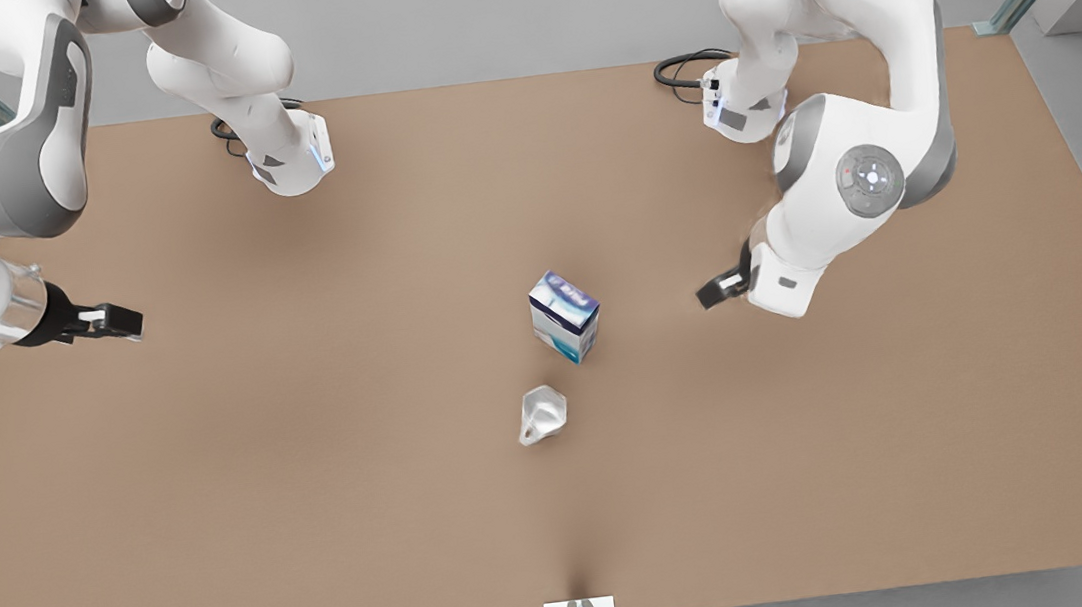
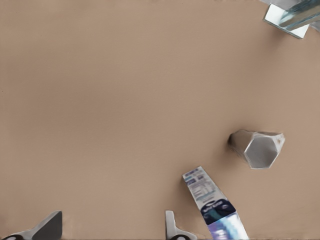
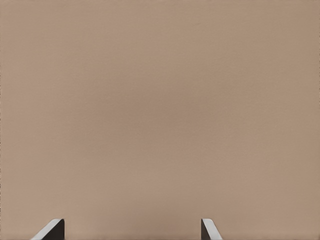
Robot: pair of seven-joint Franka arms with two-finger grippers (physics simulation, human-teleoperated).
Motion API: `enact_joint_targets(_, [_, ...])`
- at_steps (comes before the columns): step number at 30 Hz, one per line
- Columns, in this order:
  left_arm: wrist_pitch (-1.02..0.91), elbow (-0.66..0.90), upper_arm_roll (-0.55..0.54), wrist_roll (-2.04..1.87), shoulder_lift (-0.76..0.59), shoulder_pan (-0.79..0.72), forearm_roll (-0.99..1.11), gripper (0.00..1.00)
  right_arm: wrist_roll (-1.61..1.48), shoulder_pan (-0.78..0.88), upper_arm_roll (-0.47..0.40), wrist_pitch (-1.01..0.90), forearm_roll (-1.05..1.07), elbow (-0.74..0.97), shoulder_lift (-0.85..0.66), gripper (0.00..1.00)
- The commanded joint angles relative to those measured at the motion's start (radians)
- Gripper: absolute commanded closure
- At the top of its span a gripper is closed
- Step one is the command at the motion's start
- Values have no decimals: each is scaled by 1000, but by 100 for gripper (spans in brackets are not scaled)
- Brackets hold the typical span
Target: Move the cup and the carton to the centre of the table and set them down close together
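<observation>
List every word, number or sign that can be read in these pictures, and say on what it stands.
The carton: printed lines on its white and blue faces, all too blurred to read.
The cup, the table, the left gripper beside the carton and the right gripper farther off: no text.

The left white-and-grey arm's black two-finger gripper (image 1: 713, 292) hangs low beneath its bent elbow, fingers (image 2: 50, 226) spread apart. The right arm's black gripper (image 1: 129, 324) reaches out level from its wrist, fingers (image 3: 52, 229) likewise parted.
</observation>
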Motion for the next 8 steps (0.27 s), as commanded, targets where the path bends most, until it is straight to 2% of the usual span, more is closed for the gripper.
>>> enact_joint_targets(1, [0, 0, 1, 113, -7, 19, 96, 0, 0, 0, 0, 0, 0, 0, 0, 0])
enact_joint_targets(3, [0, 0, 17, 454, -18, 105, 147, 0, 0, 0, 0, -3, 0, 2, 2, 0])
enact_joint_targets(8, [-5, -9, 20, 487, -53, 152, 165, 0, 0, 0, 0, -8, 0, 8, 3, 0])
